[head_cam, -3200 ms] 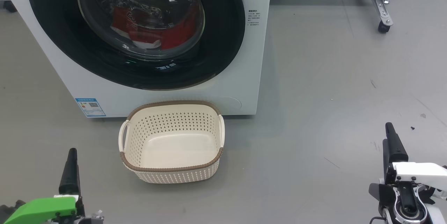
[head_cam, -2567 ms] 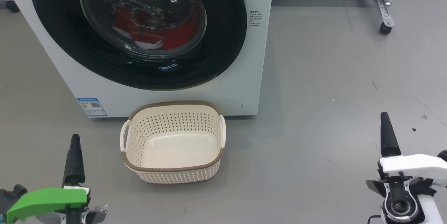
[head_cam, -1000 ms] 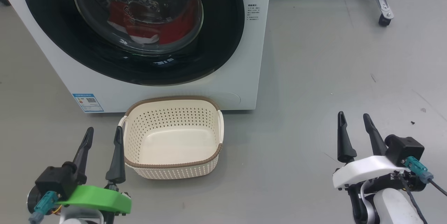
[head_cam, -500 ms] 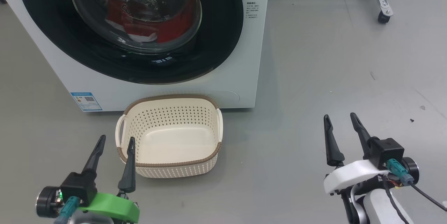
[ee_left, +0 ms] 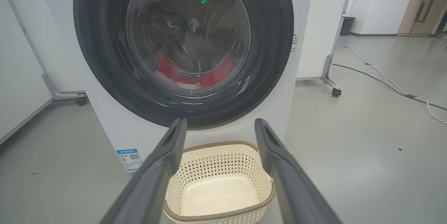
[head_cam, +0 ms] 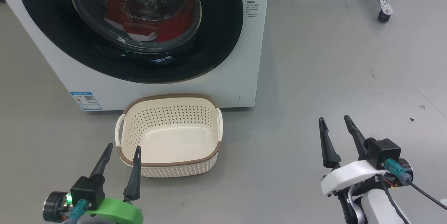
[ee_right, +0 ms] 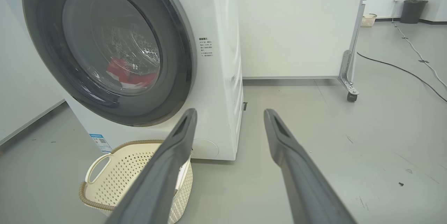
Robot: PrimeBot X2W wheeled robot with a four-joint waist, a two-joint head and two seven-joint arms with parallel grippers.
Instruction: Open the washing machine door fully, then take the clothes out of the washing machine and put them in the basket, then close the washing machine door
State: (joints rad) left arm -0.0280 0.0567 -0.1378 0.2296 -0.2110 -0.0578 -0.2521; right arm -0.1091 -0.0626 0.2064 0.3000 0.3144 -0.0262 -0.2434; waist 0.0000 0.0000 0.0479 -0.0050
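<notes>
Ahead of left gripper (head_cam: pixel 124 146) and right gripper (head_cam: pixel 333 118), fingers (head_cam: pixel 134 173) spread empty, the basket (head_cam: pixel 181 171) waits for clothes (head_cam: pixel 139 24) under the shut washing machine door (head_cam: pixel 223 24).

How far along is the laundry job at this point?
Done: nothing; the washing machine door is shut, the clothes sit behind its glass, the basket is empty. In hand: left gripper and right gripper hover short of the door, jaws open, empty. Left: opening, unloading, closing.

basket (head_cam: pixel 181 168) before washing machine (head_cam: pixel 248 77), clothes (head_cam: pixel 170 32) inside — low (behind door (head_cam: pixel 218 35))
</notes>
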